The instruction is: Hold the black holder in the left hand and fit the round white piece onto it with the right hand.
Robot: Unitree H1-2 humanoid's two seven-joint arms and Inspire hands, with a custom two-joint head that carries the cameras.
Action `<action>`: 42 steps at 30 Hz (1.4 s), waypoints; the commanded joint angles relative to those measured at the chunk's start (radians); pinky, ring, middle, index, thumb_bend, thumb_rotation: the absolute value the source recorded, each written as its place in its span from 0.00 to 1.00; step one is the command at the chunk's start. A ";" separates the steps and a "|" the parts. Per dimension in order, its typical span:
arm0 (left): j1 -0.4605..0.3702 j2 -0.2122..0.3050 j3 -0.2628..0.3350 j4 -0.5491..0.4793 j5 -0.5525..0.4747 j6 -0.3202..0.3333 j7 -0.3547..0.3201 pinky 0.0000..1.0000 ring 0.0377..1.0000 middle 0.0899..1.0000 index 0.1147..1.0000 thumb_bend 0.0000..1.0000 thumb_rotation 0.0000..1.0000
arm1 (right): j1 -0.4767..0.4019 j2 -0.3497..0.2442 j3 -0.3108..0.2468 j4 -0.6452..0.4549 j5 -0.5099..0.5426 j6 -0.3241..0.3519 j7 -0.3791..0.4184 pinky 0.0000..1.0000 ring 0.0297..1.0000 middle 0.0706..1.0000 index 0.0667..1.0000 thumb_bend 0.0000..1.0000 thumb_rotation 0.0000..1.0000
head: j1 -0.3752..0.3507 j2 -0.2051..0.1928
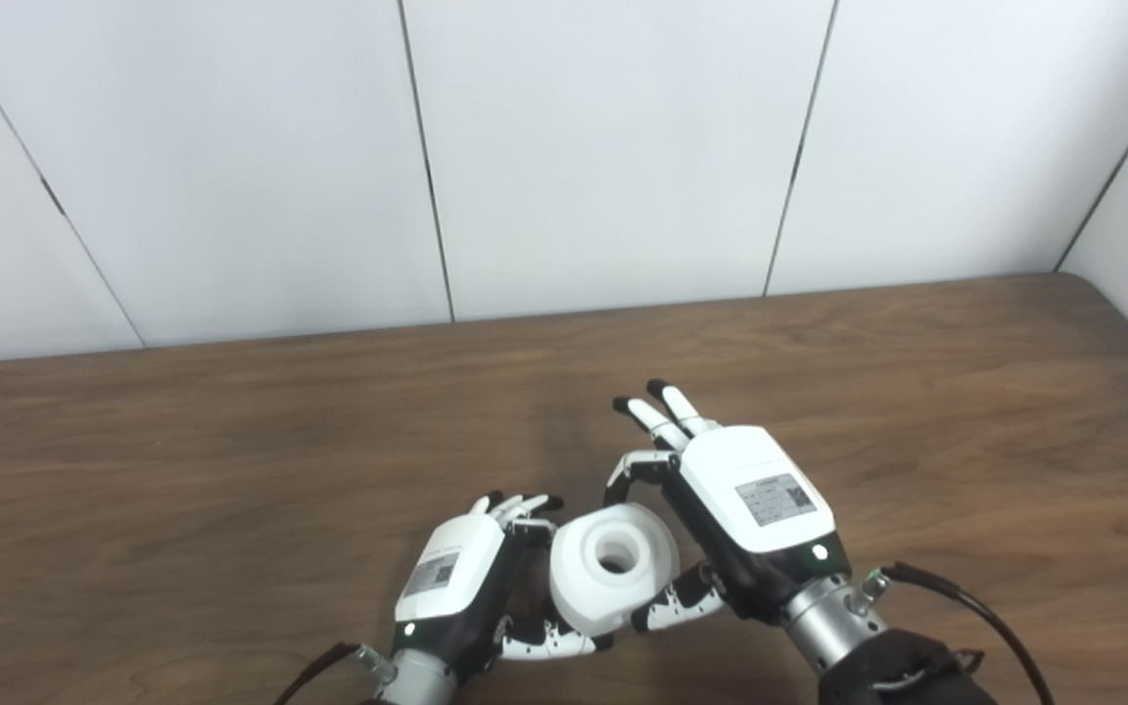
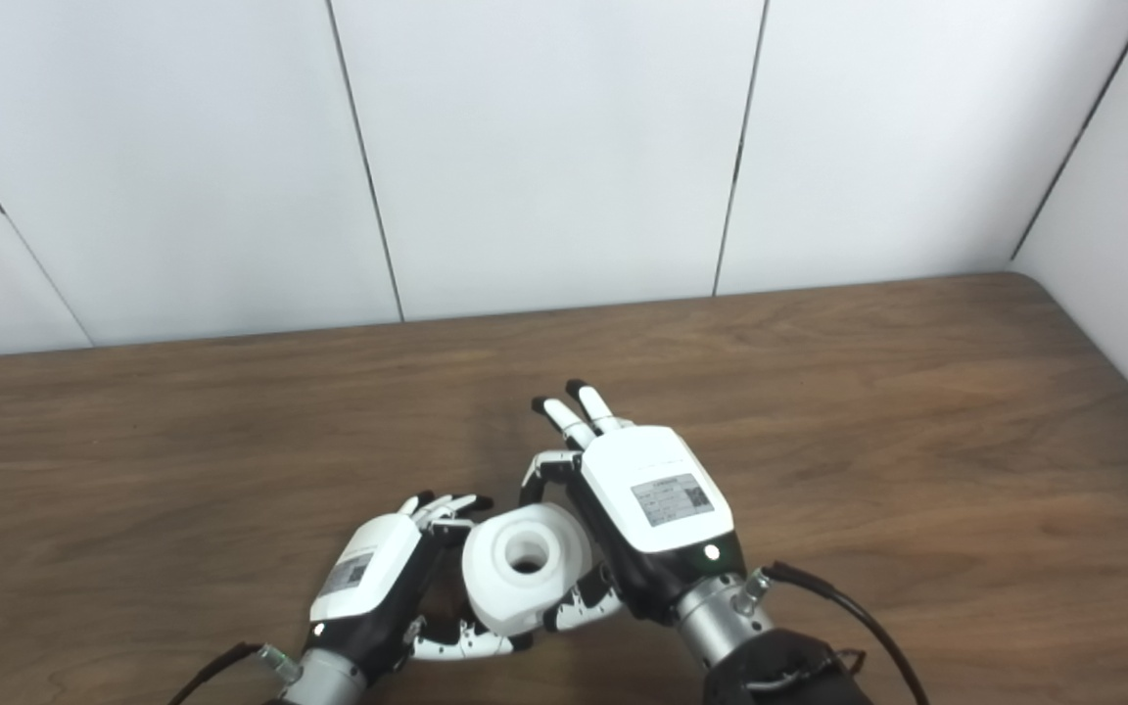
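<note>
As we look through the left eye view, we see our left robot hand (image 1: 461,578) low at the near edge of the worktop (image 1: 231,470), its white back turned up and its fingers (image 1: 515,506) curled toward the round white piece (image 1: 613,573). That piece sits between our two hands, its central hole facing up. Our left thumb lies under its near side, touching it. We cannot make out the black holder: if the left palm holds it, the white piece and the hand hide it, so we cannot tell whether this hand grips anything. Our right robot hand (image 1: 750,509) presses against the right side of the white piece, with one finger (image 1: 634,470) bent over its far edge and the thumb (image 1: 677,599) against its near edge, so this hand grips the piece. Two further fingers (image 1: 667,411) stick out straight, away from us, touching nothing. A dark cable (image 1: 975,602) loops beside the right wrist.

Through the right eye view, we find the same arrangement shifted leftward. Our left robot hand (image 2: 378,573) touches the left flank of the round white piece (image 2: 525,563), and our right robot hand (image 2: 652,499) clasps the piece from the right. Behind the worktop (image 2: 868,392) stands a white panelled wall (image 2: 544,147) with dark seams. Nothing else lies on the brown wooden surface near our hands.
</note>
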 commanded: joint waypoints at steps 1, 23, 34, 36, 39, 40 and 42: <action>-0.021 -0.008 0.004 -0.035 0.003 -0.019 0.026 1.00 0.91 0.87 0.42 0.52 0.05 | -0.006 0.004 -0.010 -0.016 0.002 0.002 -0.016 0.85 1.00 0.94 0.44 0.51 0.14 | 0.001 0.001; -0.022 -0.019 -0.003 -0.034 0.018 -0.009 0.029 1.00 0.91 0.86 0.42 0.52 0.05 | 0.013 0.007 -0.005 -0.062 0.020 -0.011 -0.004 0.91 1.00 0.94 0.44 0.51 0.14 | 0.033 0.004; -0.026 -0.023 -0.009 -0.037 0.029 0.002 0.013 1.00 0.92 0.87 0.42 0.51 0.05 | 0.005 0.012 0.017 -0.070 0.024 -0.022 0.005 0.93 1.00 0.94 0.44 0.51 0.14 | 0.054 0.005; -0.026 -0.023 -0.009 -0.036 0.027 0.000 0.013 1.00 0.92 0.87 0.42 0.51 0.05 | 0.002 0.015 0.023 -0.069 0.024 -0.022 0.008 0.93 1.00 0.95 0.44 0.51 0.14 | 0.054 0.005; -0.028 -0.023 -0.009 -0.036 0.027 0.000 0.011 1.00 0.92 0.87 0.41 0.51 0.05 | -0.004 0.022 0.034 -0.065 0.021 -0.020 0.013 0.96 1.00 0.95 0.44 0.51 0.14 | 0.054 0.005; -0.028 -0.023 -0.009 -0.036 0.026 0.000 0.010 1.00 0.92 0.88 0.41 0.51 0.05 | -0.005 0.024 0.037 -0.065 0.021 -0.019 0.016 0.96 1.00 0.95 0.44 0.51 0.14 | 0.054 0.005; -0.028 -0.023 -0.009 -0.037 0.026 -0.001 0.011 1.00 0.92 0.88 0.41 0.51 0.05 | -0.006 0.028 0.042 -0.061 0.017 -0.019 0.017 0.98 1.00 0.95 0.44 0.51 0.14 | 0.055 0.007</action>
